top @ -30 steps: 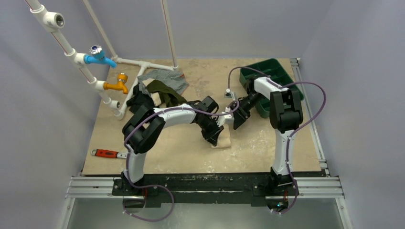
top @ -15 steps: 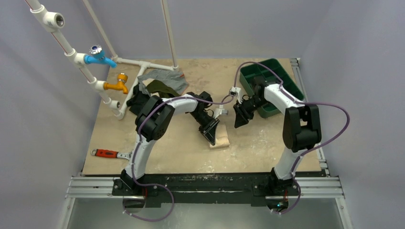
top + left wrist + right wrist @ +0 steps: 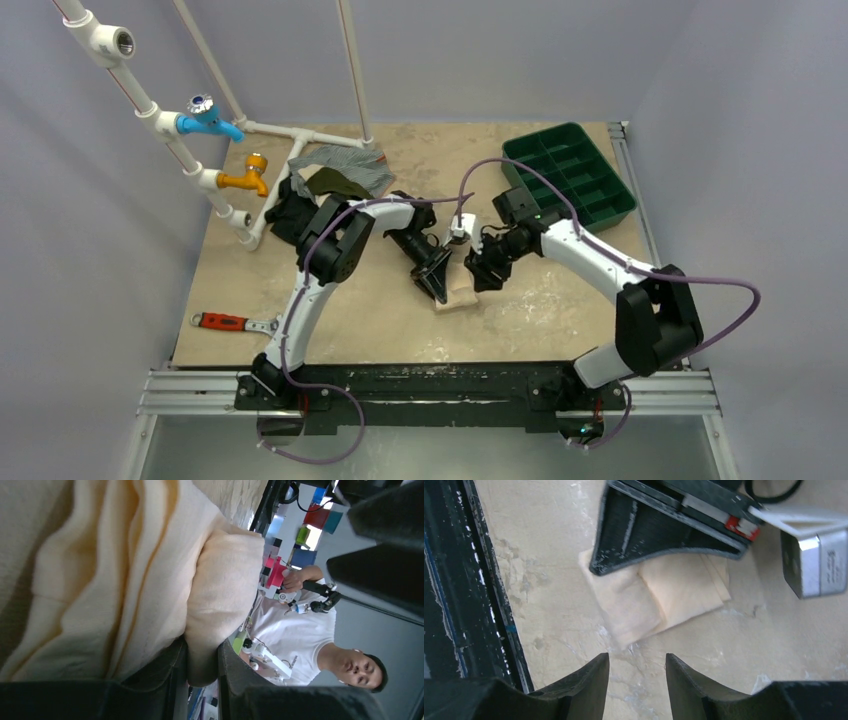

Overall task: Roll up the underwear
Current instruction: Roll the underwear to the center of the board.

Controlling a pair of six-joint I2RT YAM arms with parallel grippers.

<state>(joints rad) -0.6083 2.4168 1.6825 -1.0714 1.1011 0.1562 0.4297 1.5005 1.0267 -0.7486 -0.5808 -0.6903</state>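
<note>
The underwear (image 3: 459, 293), a small pale beige folded cloth, lies mid-table. My left gripper (image 3: 438, 282) is low over its left side, shut on a raised fold of it. In the left wrist view, that soft fold (image 3: 220, 580) runs down between the two dark fingers. My right gripper (image 3: 481, 272) hovers just right of the cloth, open, with nothing between its fingers. The right wrist view shows the underwear (image 3: 659, 600) ahead of the right gripper (image 3: 637, 661), with bare table below the tips.
A green compartment tray (image 3: 603, 214) stands at the back right. An olive garment (image 3: 335, 185), a grey striped one (image 3: 350, 160) and dark cloth lie back left by white pipes with blue (image 3: 205, 115) and orange taps. A red wrench (image 3: 224, 321) lies front left.
The right arm has moved a little closer to the underwear's right side, and its jaws have widened a little. The left gripper has kept its hold on the cloth.
</note>
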